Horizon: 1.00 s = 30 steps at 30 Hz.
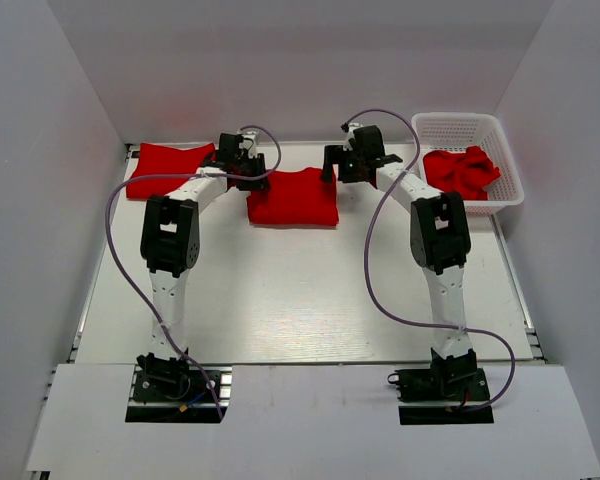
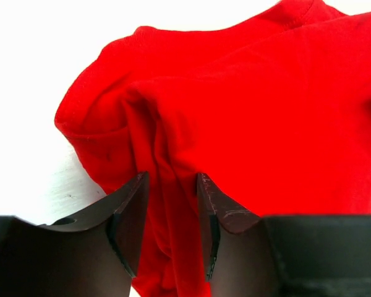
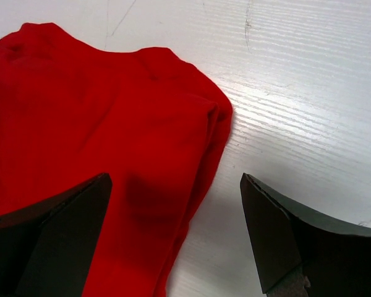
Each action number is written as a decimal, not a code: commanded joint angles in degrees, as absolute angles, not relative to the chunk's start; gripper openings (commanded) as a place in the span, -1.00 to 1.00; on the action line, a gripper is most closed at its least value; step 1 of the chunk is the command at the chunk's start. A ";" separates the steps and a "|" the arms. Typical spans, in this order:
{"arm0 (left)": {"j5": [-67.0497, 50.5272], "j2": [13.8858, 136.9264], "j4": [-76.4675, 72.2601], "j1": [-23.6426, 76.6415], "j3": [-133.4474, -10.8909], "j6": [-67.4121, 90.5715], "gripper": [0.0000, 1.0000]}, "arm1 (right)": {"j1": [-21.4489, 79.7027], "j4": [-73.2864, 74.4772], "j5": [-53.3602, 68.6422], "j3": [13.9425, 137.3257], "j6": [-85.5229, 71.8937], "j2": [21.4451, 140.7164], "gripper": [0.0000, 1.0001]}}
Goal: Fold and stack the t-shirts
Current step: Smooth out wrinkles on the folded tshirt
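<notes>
The left hand is part open at the t-shirt; right hand gapes.

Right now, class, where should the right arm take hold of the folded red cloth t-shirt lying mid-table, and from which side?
Pinch the folded red cloth t-shirt at its right-hand edge, coming down from its right side. The layers stack into a thick lip there, and the right arm's open jaws straddle it, one over cloth, one over bare white table.
</notes>
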<state>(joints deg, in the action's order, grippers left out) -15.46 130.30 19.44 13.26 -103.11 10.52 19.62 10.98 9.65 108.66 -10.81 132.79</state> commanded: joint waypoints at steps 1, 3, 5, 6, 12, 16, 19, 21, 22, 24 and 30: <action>-14.76 126.48 16.28 12.93 -100.91 10.55 -0.05 | 19.60 8.88 11.16 111.44 -12.04 133.59 0.81; -16.17 126.47 16.26 12.92 -100.28 10.02 -0.05 | 19.51 8.88 11.69 111.80 -12.39 133.94 0.81; -16.95 126.47 16.26 12.92 -100.28 10.02 -0.05 | 19.60 8.96 11.60 111.89 -12.48 134.12 0.81; -16.96 126.47 16.26 12.92 -100.28 10.02 -0.05 | 19.60 8.62 11.60 111.97 -12.57 134.21 0.81; -19.59 127.00 13.63 12.92 -99.76 9.49 -0.31 | 19.51 8.88 11.51 112.06 -12.57 134.74 0.81; -21.53 128.23 12.83 12.92 -100.28 9.49 -0.67 | 19.51 8.70 11.60 112.23 -12.74 135.44 0.69; -21.53 128.76 12.83 12.92 -100.81 8.96 -0.84 | 19.51 8.70 12.39 112.76 -13.09 136.14 0.61; -22.06 128.76 12.83 12.92 -100.81 8.44 -0.95 | 19.42 8.44 13.01 113.12 -13.27 136.32 0.53; -22.76 129.28 12.31 12.92 -100.81 8.44 -1.00 | 19.42 8.35 13.27 113.46 -13.45 136.58 0.45; -23.29 129.29 11.17 12.92 -99.67 8.44 -1.00 | 19.42 8.52 13.62 113.73 -13.45 136.76 0.16; -18.03 119.39 -1.04 11.87 -87.55 11.68 -1.00 | 19.42 6.42 13.71 111.89 -13.27 134.74 -1.00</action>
